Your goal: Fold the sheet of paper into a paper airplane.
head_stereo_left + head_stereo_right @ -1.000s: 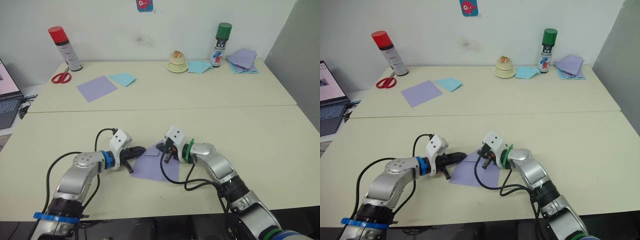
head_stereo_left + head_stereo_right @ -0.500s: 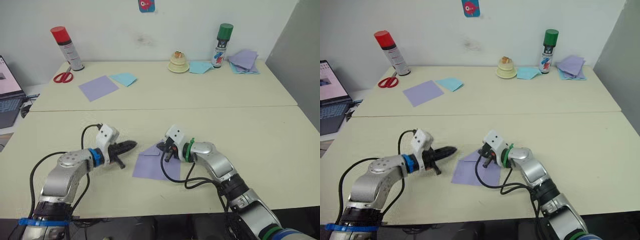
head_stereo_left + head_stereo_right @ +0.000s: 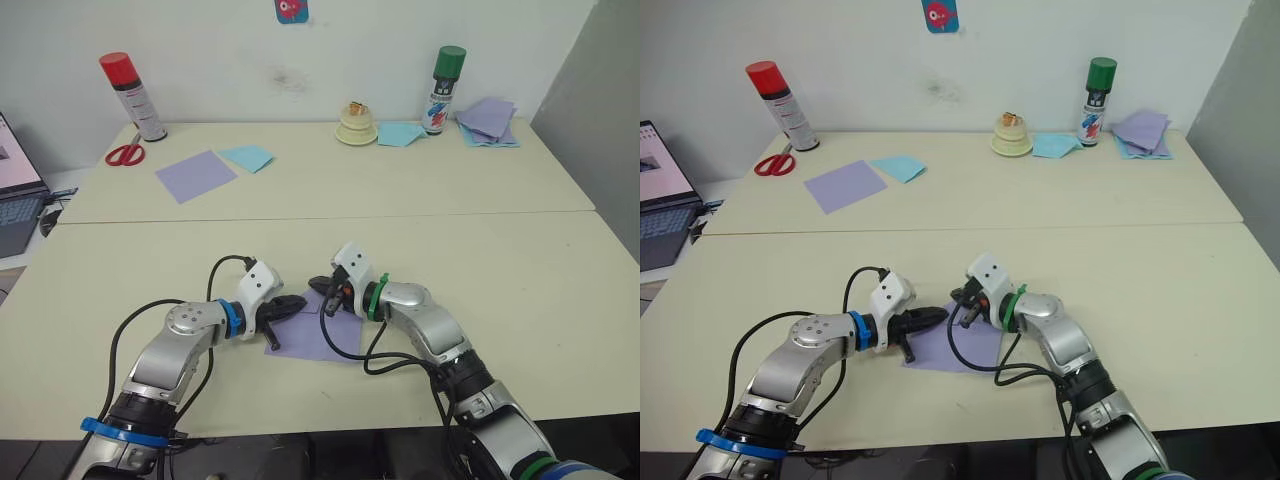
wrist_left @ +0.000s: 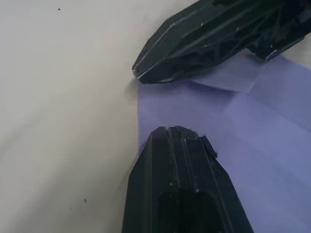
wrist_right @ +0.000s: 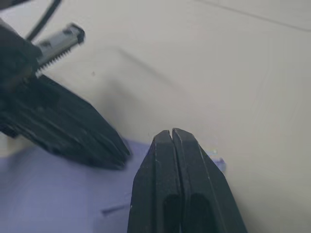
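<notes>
Both grippers on the far corner of the sheet — pin with one, fold with the other, go slow.

The creased lavender sheet of paper [image 3: 318, 336] lies flat near the tabletop's near edge, about mid-width, not yet a plane. Your right gripper [image 5: 173, 137] has its two black fingers pressed together, tip on the sheet's far corner; I can't tell if paper is pinched between them. Your left gripper [image 3: 292, 303] meets it at that corner; its fingers are closed. Hold one tip down as the anchor and drag the corner along the crease; thin paper will slide or buckle if both push. The tips nearly touch, so watch for a clash. Well apart by the far edge: smooth lavender sheet [image 3: 194, 175], light blue sheet [image 3: 245, 157], red scissors [image 3: 123, 154], red-capped spray can [image 3: 131, 97], green-capped spray can [image 3: 442, 90], stack of purple sheets [image 3: 487, 120]. Nothing blocks the fold.
</notes>
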